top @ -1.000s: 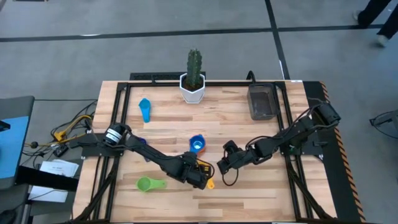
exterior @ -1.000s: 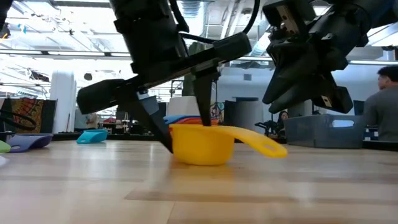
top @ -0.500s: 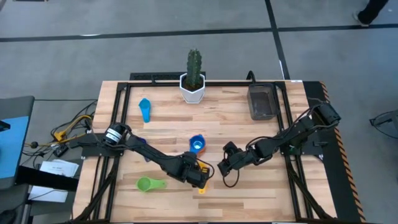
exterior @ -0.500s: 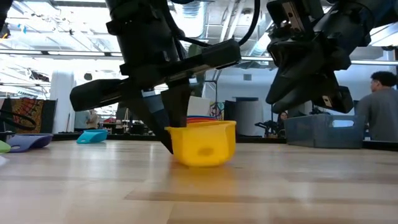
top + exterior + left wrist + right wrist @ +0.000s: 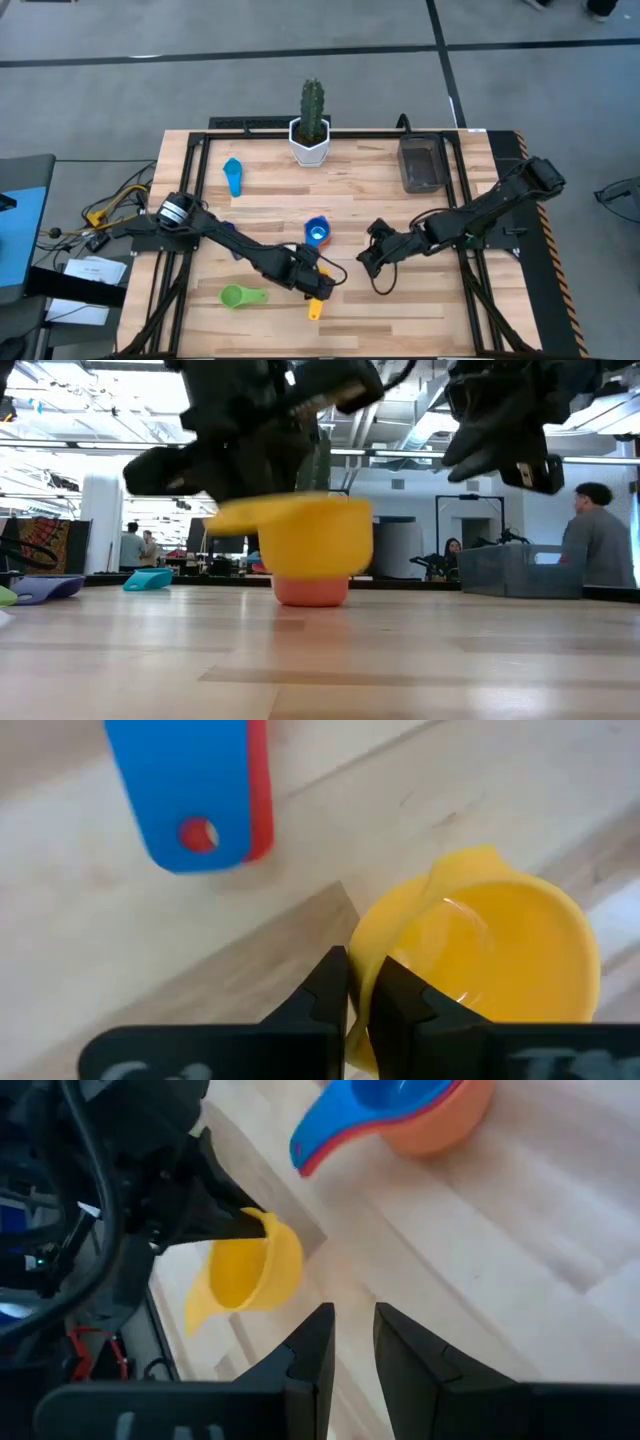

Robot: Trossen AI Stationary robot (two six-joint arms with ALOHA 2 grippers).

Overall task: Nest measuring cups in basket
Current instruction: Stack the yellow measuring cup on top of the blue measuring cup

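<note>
A yellow measuring cup [image 5: 312, 536] hangs a little above the table with my left gripper [image 5: 358, 988] shut on it, near the table's front middle [image 5: 316, 290]. Just behind it stand nested cups, blue in red in orange [image 5: 317, 232]. A green cup [image 5: 240, 296] lies at the near left and a light blue one [image 5: 233, 176] at the far left. The dark grey basket [image 5: 423, 163] stands at the far right. My right gripper [image 5: 353, 1352] hovers open right of the yellow cup [image 5: 368, 262], with nothing between its fingers. My left gripper pinches the yellow cup's wall at the rim [image 5: 362, 960], one finger inside the bowl [image 5: 398, 995] and one outside. The cup is lifted clear of the table, mouth up and roughly level. Its handle [image 5: 316, 309] points toward the table's near edge.
A white hexagonal pot with a cactus [image 5: 311, 140] stands at the far middle. A dark blue cup [image 5: 45, 588] lies at the left. People [image 5: 597, 540] show in the room beyond the table. Bare wood lies between the stack and the basket.
My left gripper has shut on the yellow cup's wall and lifted it clear of the table. The cup has turned about, so its handle has swung from the right toward the near edge. My right gripper has risen and drawn back a little toward the right.
</note>
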